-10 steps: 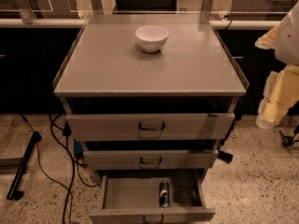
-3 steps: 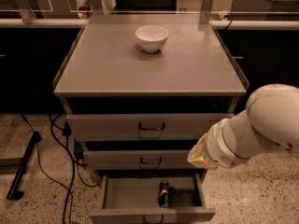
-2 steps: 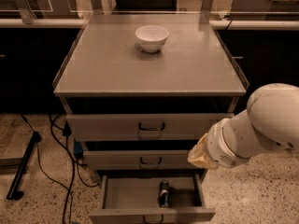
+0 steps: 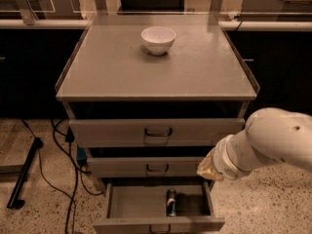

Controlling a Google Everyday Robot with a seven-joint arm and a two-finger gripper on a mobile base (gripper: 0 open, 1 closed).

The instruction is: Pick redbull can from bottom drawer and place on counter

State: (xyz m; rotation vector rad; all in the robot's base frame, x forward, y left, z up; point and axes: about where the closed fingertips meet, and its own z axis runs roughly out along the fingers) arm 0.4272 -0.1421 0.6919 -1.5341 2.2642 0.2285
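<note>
- Currently the redbull can [image 4: 171,202] sits inside the bottom drawer [image 4: 136,204], a little right of the middle of its floor. It is a slim metal cylinder, dark blue and silver with a bright end. I cannot tell whether it stands or lies.
- Around the can, the drawer is pulled out. It is a shallow grey sheet-metal tray with low walls, a flat matte floor and a small dark handle on its front.
- Up and to the right of the can, the gripper [image 4: 207,168] hangs near the drawer's right wall on a thick, smooth, cream-white arm, well apart from the can. Only a pale yellowish tip shows, so I cannot tell whether it is wide or narrow. It holds nothing that I can see.
- I judge this to be the reach-in step, with the pick not yet made.
- Next I would bring the gripper left and down toward the can, staying inside the side walls and below the drawer front overhead, then square it to the can's narrow body. The skin looks slick, so a nudge could shift it.
- Directly above the can are 2 closed grey drawer fronts [image 4: 195,130] with dark loop handles.
- Higher above the can is the counter [image 4: 195,72], broad, flat, matte grey, with thin raised rims.
- A glossy white bowl [image 4: 158,39] sits far back from the can on that top, so I would place in front of it.
</note>
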